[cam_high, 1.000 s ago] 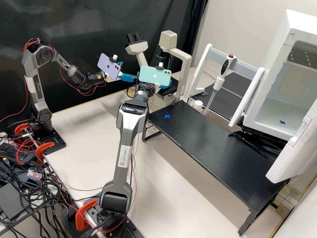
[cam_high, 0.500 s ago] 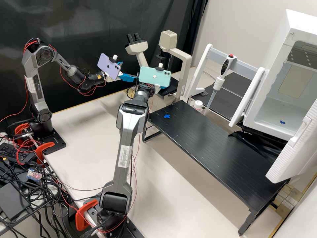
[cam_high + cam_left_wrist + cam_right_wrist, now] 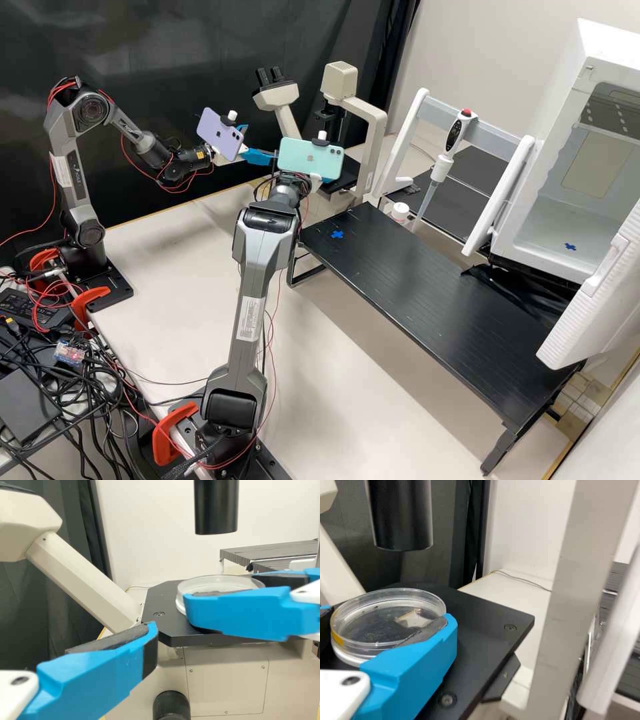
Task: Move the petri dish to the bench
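Observation:
In the high view my left gripper (image 3: pixel 259 143) stands open left of the microscope, and my right gripper (image 3: pixel 328 179) is mostly hidden behind the teal phone on its wrist. The round clear petri dish (image 3: pixel 367 617) is at the microscope's black stage (image 3: pixel 485 617), between the pads of my right gripper (image 3: pixel 390 616), which is shut on it. The left wrist view shows the dish (image 3: pixel 220 582) behind the right gripper's nearer finger, and one finger of my left gripper (image 3: pixel 100 675) apart from it. Whether the dish touches the stage I cannot tell.
The low black bench (image 3: pixel 427 300) with a blue cross mark (image 3: pixel 337 235) stands right of the near arm. Behind it are a hanging pipette (image 3: pixel 443 163) and a small white container (image 3: pixel 400 211). An open white chamber (image 3: pixel 567 220) is at the right; the microscope's arm (image 3: pixel 377 153) rises beside the stage.
In the high view the near arm's wrist and teal phone have shifted slightly left and down, and less of its blue finger shows past the phone. The other arm has kept still.

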`<move>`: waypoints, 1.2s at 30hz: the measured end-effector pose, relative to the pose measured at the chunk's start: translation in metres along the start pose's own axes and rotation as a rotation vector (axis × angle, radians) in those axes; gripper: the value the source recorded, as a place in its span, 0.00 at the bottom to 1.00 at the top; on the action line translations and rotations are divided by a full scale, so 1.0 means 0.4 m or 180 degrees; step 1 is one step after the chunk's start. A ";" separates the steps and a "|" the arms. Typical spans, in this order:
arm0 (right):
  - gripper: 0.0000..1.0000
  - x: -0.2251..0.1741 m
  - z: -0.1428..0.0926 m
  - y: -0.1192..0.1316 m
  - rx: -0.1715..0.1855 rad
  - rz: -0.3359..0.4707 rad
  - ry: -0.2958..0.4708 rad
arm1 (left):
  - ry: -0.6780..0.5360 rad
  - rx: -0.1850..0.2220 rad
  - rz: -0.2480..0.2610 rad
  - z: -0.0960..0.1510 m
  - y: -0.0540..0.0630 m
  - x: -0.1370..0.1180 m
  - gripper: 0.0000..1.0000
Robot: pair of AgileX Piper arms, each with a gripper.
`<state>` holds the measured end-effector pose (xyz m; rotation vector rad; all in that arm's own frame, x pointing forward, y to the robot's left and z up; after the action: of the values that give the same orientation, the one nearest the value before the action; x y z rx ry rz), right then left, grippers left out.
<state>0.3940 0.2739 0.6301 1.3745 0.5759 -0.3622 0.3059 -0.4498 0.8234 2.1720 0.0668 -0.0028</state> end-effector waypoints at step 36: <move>0.00 -0.477 0.309 -0.042 0.0014 0.0920 0.0123 | 0.0000 0.0000 0.0000 0.000 0.000 0.000 1.00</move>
<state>0.2510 0.1330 0.7383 1.4480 0.4002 -0.1037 0.3059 -0.4498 0.8234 2.1720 0.0668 -0.0028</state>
